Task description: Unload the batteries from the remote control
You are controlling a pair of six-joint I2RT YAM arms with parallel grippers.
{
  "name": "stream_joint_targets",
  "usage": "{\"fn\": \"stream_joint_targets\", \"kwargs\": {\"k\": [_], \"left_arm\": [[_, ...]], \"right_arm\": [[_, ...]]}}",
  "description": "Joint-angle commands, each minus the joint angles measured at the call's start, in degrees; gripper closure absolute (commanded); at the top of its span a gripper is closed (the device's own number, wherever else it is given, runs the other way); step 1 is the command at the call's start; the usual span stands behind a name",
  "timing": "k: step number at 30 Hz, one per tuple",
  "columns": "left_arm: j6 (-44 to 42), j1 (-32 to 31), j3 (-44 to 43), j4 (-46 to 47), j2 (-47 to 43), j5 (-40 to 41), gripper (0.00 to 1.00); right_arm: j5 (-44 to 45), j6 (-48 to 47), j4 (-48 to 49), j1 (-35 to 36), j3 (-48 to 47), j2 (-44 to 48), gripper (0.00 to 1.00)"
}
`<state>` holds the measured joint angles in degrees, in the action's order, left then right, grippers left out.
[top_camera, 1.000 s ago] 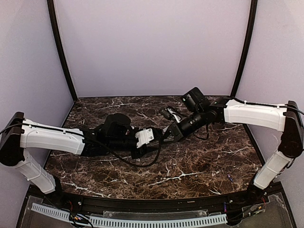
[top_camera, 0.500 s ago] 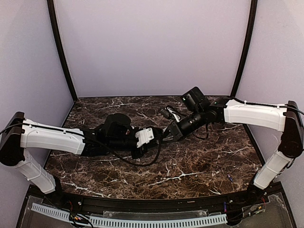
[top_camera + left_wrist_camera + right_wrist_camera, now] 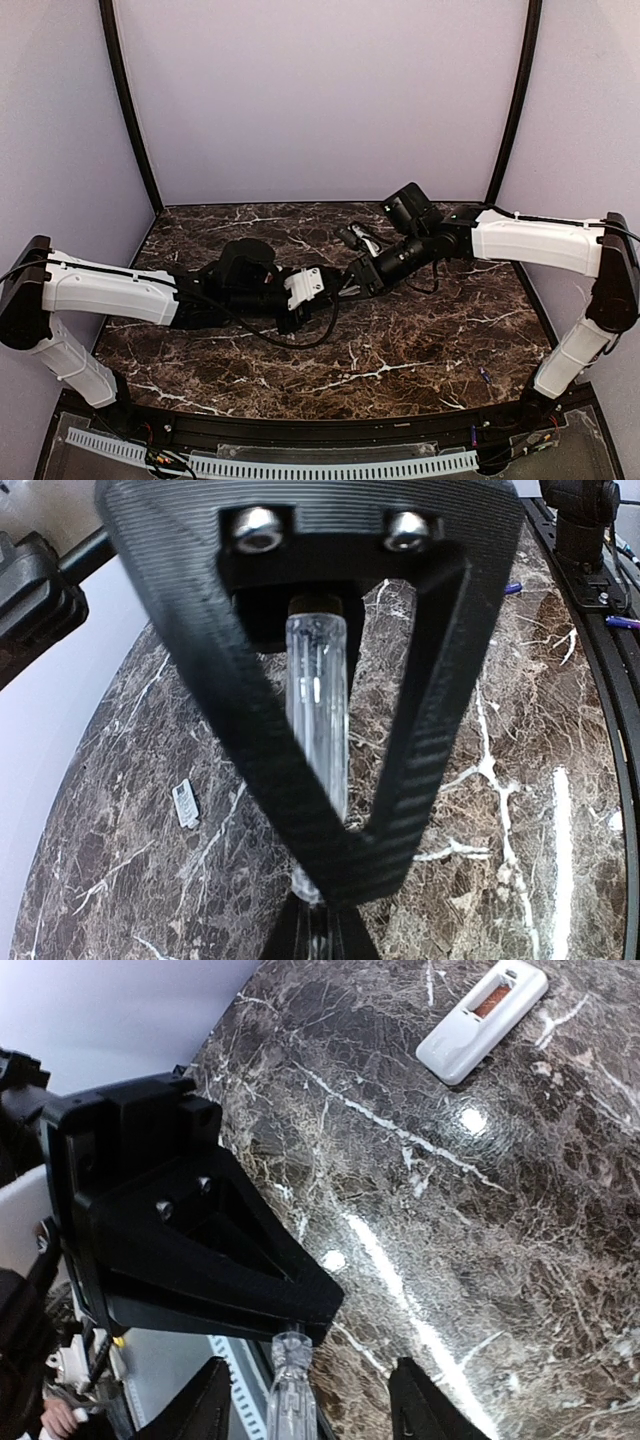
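Batteries not out yet, cover's already off

Barely started, by the look of it: the remote control [image 3: 482, 1018] is seen lying back-up on the marble table [image 3: 450, 1210], well apart from both grippers, with its recess open and one reddish battery [image 3: 492, 1001] still in it. A second can't be made out. Which side of the table it's on can't be pinned down from above. One small pale cover piece [image 3: 187, 802] is spotted flat on the table by itself. Mid-table, one clear stick [image 3: 318, 710] is clamped in the left gripper [image 3: 325, 900], probably meant for prying. The right gripper [image 3: 310, 1405] is held with its fingers spread either side of the stick's end, nothing gripped. Left to do: every battery has to be levered out.
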<state>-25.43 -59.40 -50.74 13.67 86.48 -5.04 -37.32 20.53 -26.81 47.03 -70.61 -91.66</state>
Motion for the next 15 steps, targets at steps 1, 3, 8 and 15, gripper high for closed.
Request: {"fn": "stream_joint_targets", "kwargs": {"k": [1, 3, 8, 15], "left_arm": [[2.1, -0.1, 0.9, 0.5, -3.5, 1.1, 1.00], [2.9, -0.1, 1.7, 0.4, -4.4, 1.9, 1.00], [4.9, -0.1, 2.9, -1.4, -5.8, 3.9, 1.00], [12.4, -0.1, 2.3, -7.8, -7.6, 12.8, 1.00]], "right_arm": [[4.6, -1.3, -1.2, 0.4, -1.8, 2.4, 0.40], [5.9, -1.8, -1.9, 0.4, -2.6, 3.0, 0.31], [9.3, -2.7, -2.8, 0.0, -4.5, 4.0, 0.21], [17.9, -4.8, -4.5, -1.0, -5.5, 7.0, 0.18]]}}
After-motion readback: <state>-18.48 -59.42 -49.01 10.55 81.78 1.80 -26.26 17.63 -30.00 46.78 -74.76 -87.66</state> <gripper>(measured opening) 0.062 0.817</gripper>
